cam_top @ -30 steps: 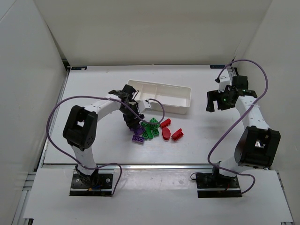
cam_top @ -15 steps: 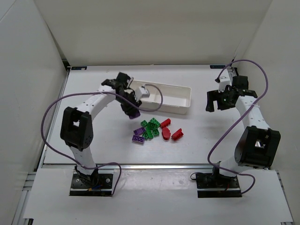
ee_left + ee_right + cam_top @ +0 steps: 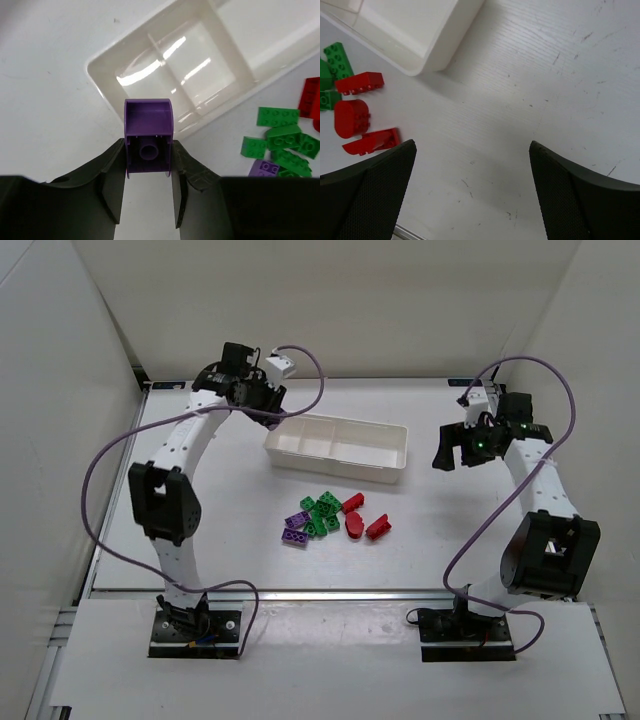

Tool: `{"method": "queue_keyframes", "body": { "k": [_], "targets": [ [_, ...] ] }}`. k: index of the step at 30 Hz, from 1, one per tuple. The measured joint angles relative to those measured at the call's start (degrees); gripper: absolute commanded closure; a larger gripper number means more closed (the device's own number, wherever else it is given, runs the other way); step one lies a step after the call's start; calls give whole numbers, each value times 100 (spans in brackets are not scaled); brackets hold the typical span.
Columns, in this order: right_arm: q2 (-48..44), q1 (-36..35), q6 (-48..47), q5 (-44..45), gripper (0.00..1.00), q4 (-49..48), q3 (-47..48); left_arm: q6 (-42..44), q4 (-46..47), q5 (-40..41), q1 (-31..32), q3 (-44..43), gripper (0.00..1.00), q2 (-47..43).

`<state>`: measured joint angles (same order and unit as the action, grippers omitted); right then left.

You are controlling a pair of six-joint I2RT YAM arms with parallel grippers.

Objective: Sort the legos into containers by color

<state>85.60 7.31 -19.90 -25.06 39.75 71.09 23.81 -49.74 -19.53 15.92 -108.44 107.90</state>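
My left gripper (image 3: 268,408) is shut on a purple lego (image 3: 148,135) and holds it high, just outside the left end of the long white tray (image 3: 402,454). The tray's compartments (image 3: 192,60) look empty. On the table in front of the tray lie green legos (image 3: 320,515), two purple legos (image 3: 295,529) and red legos (image 3: 358,521). The right wrist view shows the red legos (image 3: 351,117) and the tray's right corner (image 3: 440,50). My right gripper (image 3: 455,455) is open and empty, right of the tray.
White walls enclose the table on the left, back and right. Purple cables loop from both arms. Bare table (image 3: 545,90) lies under the right gripper.
My left gripper has lifted the purple lego out of the pile and swung back and up to the tray's left end. The right gripper has shifted slightly.
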Motion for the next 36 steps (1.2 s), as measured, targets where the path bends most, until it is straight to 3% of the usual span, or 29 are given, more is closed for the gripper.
{"method": "queue_keyframes", "body": {
  "k": [7,17,20,21,25,32,36],
  "targets": [
    [-4,-404,-107,-404,5,92,579,-474,-20,111,-203,-787,85,1626],
    [-197,-1178,-774,-522,6,433,586,-734,-341,4,-181,-1547,87,2166],
    [-273,-1327,-960,-514,6,435,544,-737,-448,-28,-153,-1547,75,2208],
    [-289,-1384,-1034,-511,6,433,518,-734,-485,-61,-144,-1547,54,2208],
    [-297,-1600,-1340,-470,7,428,431,-726,-562,-157,-127,-1534,30,2208],
    [-352,-2031,-2312,-450,11,396,-35,-905,-597,-367,-195,-1526,23,2173],
    [-374,-2122,-3381,-686,12,562,-321,-1082,-688,-509,-302,-1700,22,2092]
  ]
}}
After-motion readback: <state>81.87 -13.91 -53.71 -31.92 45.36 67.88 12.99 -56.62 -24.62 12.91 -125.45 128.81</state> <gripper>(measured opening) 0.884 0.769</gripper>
